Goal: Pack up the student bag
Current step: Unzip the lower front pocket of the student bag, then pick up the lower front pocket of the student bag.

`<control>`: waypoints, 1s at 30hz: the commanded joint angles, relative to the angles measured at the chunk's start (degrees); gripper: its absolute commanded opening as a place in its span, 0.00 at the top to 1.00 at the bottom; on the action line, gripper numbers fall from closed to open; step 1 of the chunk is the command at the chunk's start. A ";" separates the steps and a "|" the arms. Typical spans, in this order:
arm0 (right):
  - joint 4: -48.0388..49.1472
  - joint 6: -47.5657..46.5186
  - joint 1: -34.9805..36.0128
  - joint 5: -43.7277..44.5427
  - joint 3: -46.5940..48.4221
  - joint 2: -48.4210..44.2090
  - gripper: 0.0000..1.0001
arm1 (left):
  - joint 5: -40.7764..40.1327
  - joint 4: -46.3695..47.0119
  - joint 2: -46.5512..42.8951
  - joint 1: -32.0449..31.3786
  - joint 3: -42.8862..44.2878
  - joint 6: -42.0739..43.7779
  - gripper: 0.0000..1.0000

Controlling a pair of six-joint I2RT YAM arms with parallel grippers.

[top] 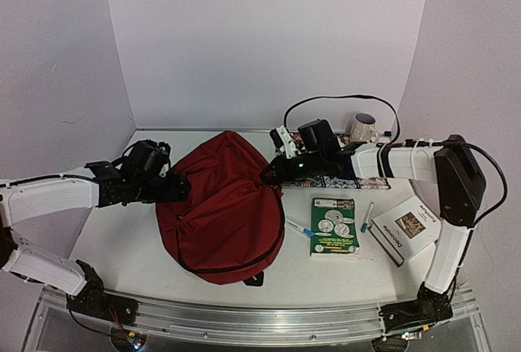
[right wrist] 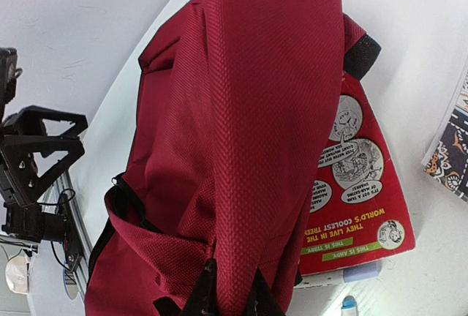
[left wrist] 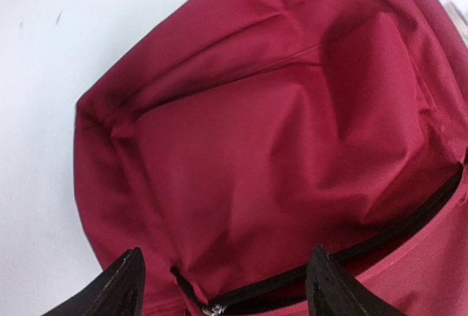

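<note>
Fingers of the right gripper (right wrist: pixel 231 285) pinch a fold of the red backpack (top: pixel 224 205), which lies on the table (top: pixel 114 242) between both arms, while the left gripper (left wrist: pixel 228 287) hangs spread and empty just over the black zipper (left wrist: pixel 409 221) on its left side, nearer the opening.

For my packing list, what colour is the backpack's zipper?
Black zipper on a dark red backpack; clearest in the left wrist view.

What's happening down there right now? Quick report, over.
Left pincer open at bag. Right pincer pinching bag fabric. Green book unpacked on table.
</note>
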 commanded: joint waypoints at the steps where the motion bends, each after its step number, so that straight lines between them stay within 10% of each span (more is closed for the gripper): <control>1: 1.35 -1.57 -0.26 -1.08 3.53 0.34 0.91 | 3.02 -1.02 5.76 0.19 5.44 8.81 0.16; 17: 0.83 -1.55 -0.27 -3.14 5.34 2.16 0.92 | 13.26 -1.47 13.26 -7.75 8.75 19.08 0.00; 30: 0.98 -1.33 -0.15 -4.04 5.10 2.44 0.92 | -3.74 -1.43 20.19 -8.59 13.21 18.79 0.00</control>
